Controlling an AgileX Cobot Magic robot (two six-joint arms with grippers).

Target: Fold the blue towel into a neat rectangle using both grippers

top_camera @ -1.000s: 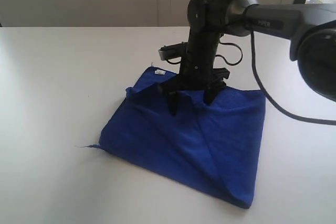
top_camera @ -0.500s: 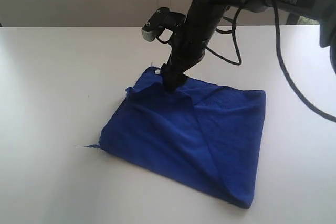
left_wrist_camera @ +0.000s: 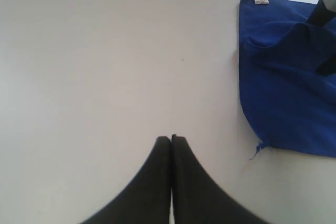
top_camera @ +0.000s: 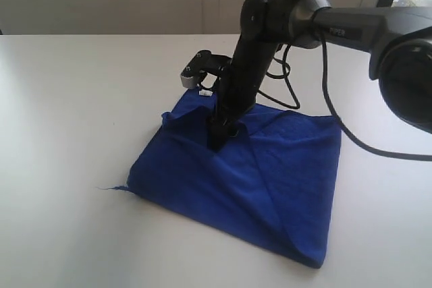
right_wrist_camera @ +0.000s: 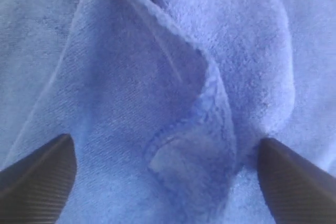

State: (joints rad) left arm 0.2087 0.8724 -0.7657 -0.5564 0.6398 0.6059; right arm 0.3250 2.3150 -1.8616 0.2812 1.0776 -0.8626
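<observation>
While the towel (top_camera: pixel 236 180) lies folded on the white table (top_camera: pixel 67 99), a little right of centre, its shape is a rough rectangle rather than a neat one — a diagonal crease runs from the far edge toward the near right corner, and the far left corner is puckered. A small white tag (left_wrist_camera: pixel 260 0) sits at that far left corner, and a loose thread trails from the near left corner.

The right gripper (top_camera: pixel 217 141) comes down onto the towel's far-left part from an arm reaching in from the right. Seen from its wrist, the jaws stand wide apart with a raised fold of towel (right_wrist_camera: pixel 210 103) between them; they straddle it without pinching it, and the fingertips (right_wrist_camera: pixel 37 177) seem to rest at or just above the cloth — whether they touch it I cannot tell.

The left gripper (left_wrist_camera: pixel 171 138) hangs over bare table, left of the towel and well apart from it, with its jaws pressed together and nothing between them.
</observation>
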